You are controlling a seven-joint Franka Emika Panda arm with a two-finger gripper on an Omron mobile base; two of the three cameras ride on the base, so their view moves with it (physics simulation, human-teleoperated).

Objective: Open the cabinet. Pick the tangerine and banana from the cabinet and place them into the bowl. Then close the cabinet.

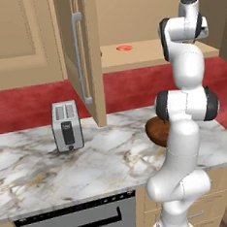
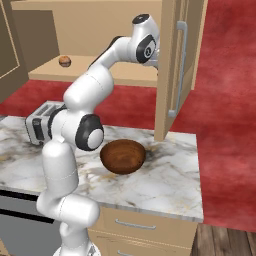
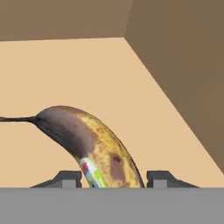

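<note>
With both cabinet [image 1: 88,49] doors swung open, gripper [image 3: 113,178] straddles the banana [image 3: 94,151] on the shelf, jaws either side, grip unclear.

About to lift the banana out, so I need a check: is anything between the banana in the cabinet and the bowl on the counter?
Nothing visible blocks it. The banana lies between the pincer fingertips on the cabinet shelf, both doors swung open. The bowl sits on the counter below, with nothing in it. The robot's own arm hangs just left of the bowl.
</note>
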